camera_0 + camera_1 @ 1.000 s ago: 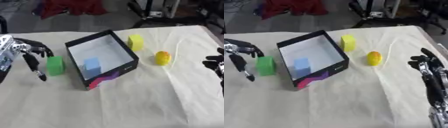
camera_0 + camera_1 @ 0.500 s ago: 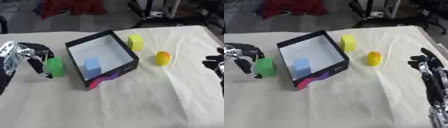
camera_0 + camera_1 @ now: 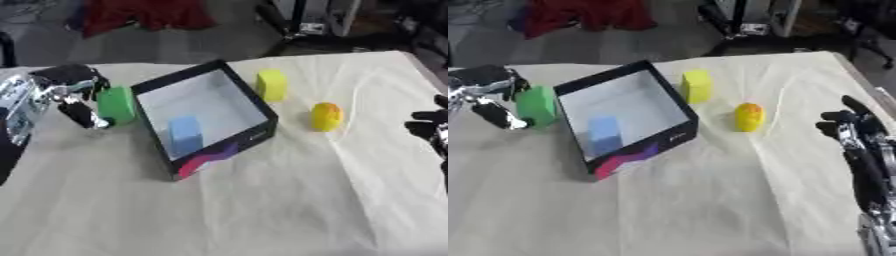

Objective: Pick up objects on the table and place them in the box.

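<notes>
A black box (image 3: 206,122) with a white inside stands at the middle left of the table, a light blue block (image 3: 184,135) lying in it. My left hand (image 3: 74,95) is curled round a green block (image 3: 116,104), held just left of the box's left wall and lifted off the cloth. Behind the box's far right corner stands a yellow block (image 3: 272,85). A yellow-orange rounded object (image 3: 326,116) sits on the cloth to the right of the box. At the right edge my right hand (image 3: 850,127) rests open, apart from everything.
A cream cloth (image 3: 289,190) covers the table, wide and bare in front and to the right of the box. Beyond the far edge lie red cloth (image 3: 144,12) and dark stands on the floor.
My left hand closed on the green block and raised it beside the box's left wall. The camera view has not shifted. The right hand stayed put.
</notes>
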Controlling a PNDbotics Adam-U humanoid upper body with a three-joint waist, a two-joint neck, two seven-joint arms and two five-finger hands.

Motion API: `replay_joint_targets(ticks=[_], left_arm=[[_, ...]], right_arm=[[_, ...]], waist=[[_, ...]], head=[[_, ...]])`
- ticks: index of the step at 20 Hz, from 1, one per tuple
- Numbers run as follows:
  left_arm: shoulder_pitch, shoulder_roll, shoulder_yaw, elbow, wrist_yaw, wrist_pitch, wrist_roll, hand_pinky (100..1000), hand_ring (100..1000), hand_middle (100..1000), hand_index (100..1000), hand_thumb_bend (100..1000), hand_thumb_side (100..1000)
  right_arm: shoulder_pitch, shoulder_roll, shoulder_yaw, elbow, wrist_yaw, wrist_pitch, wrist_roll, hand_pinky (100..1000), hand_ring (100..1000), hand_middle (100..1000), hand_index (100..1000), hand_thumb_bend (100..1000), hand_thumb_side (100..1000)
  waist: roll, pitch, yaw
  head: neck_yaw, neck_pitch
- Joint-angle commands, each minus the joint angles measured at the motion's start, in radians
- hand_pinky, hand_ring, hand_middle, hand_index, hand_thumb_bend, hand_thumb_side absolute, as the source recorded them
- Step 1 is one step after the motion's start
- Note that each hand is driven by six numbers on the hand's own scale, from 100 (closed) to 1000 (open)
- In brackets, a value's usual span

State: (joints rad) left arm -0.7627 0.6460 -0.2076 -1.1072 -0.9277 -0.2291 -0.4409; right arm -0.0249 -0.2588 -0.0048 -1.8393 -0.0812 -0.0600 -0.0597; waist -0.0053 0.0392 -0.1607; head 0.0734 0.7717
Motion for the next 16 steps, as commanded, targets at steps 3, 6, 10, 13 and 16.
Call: replay_joint_targets(ticks=[3, 6, 10, 13, 16], left_arm=[[-0.108, 0.013, 0.014, -0.081, 0.005, -0.001, 0.047, 694, 511, 475, 632, 326, 401], [-0.150, -0.041, -0.016, -0.075, -0.017, -0.019, 0.060, 711, 538, 500, 656, 353, 408], [-0.193, -0.155, -0.053, 0.010, -0.101, -0.051, 0.060, 734, 573, 533, 683, 406, 425], [-0.207, -0.236, -0.049, 0.088, -0.169, -0.061, 0.088, 734, 586, 549, 694, 419, 425], [-0.209, -0.306, -0.035, 0.159, -0.235, -0.050, 0.138, 734, 603, 573, 717, 454, 437]], right_arm=[[-0.004, -0.021, -0.003, -0.006, -0.004, -0.001, 0.001, 805, 705, 664, 917, 100, 664], [-0.003, -0.020, -0.002, -0.005, -0.005, -0.001, 0.003, 805, 705, 664, 917, 100, 664], [-0.005, -0.017, 0.003, -0.004, -0.007, -0.001, 0.007, 805, 705, 663, 917, 100, 665], [-0.006, -0.015, 0.006, -0.003, -0.010, 0.000, 0.011, 805, 705, 663, 917, 100, 665], [-0.007, -0.013, 0.010, -0.002, -0.012, 0.000, 0.014, 805, 705, 663, 917, 100, 666]], waist=[[0.007, -0.028, 0.001], [0.006, -0.028, -0.003], [0.003, -0.027, -0.015], [0.000, -0.026, -0.024], [-0.002, -0.025, -0.031]], head=[[-0.001, -0.002], [-0.001, -0.002], [-0.003, -0.002], [-0.005, -0.002], [-0.003, -0.002]])
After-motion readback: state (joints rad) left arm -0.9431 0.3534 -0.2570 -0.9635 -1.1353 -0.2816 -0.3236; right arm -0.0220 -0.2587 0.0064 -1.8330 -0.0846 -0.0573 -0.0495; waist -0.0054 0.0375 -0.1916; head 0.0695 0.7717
